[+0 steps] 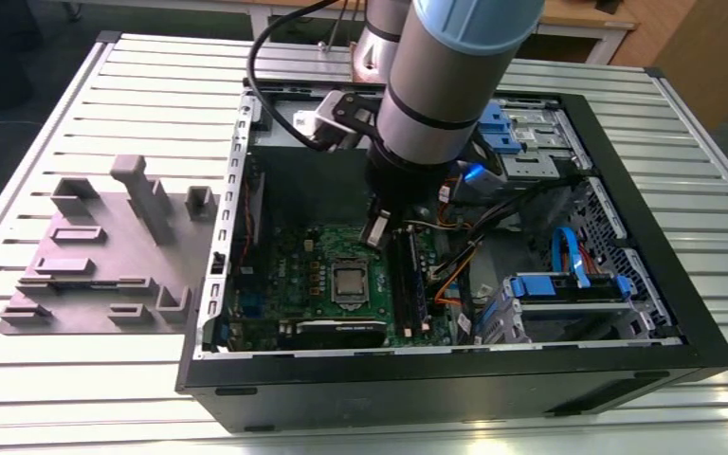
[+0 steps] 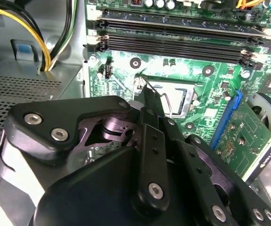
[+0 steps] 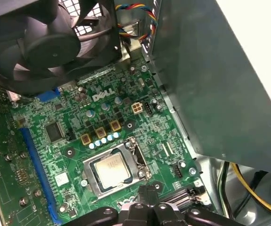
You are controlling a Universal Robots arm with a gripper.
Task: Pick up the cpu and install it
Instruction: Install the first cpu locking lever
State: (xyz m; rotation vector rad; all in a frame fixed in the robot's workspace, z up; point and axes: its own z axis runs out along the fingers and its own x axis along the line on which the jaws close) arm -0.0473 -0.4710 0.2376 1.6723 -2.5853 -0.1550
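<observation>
- Inside the open computer case (image 1: 700,334), on the green motherboard (image 3: 150,126), I hang low with my gripper (image 3: 147,192), its tips just beside one edge of the socket frame (image 3: 139,155).
- My fingers (image 3: 143,194) are pressed together, as far as I can see in both wrist views, and nothing is between them. I carry no part.
- The cpu (image 3: 111,169) lies flat in the socket, silvery top up, with the metal frame all around it. I judge it is already seated, because it is level with the frame and not tilted.
- In the exterior view the cpu (image 1: 348,281) is a little below my gripper (image 1: 377,227), in the middle of the board.
- In the second wrist view a thin wire lever (image 2: 167,104) stands up at the side of the socket, close to my fingertips. I think I am held narrow and low because of this lever, but I cannot tell if I touch it.
- Long black memory slots (image 2: 173,28) run beside the socket, and a black fan (image 3: 36,42) hangs over the board's far part, so the room for me is small and closed fingers fit better.
</observation>
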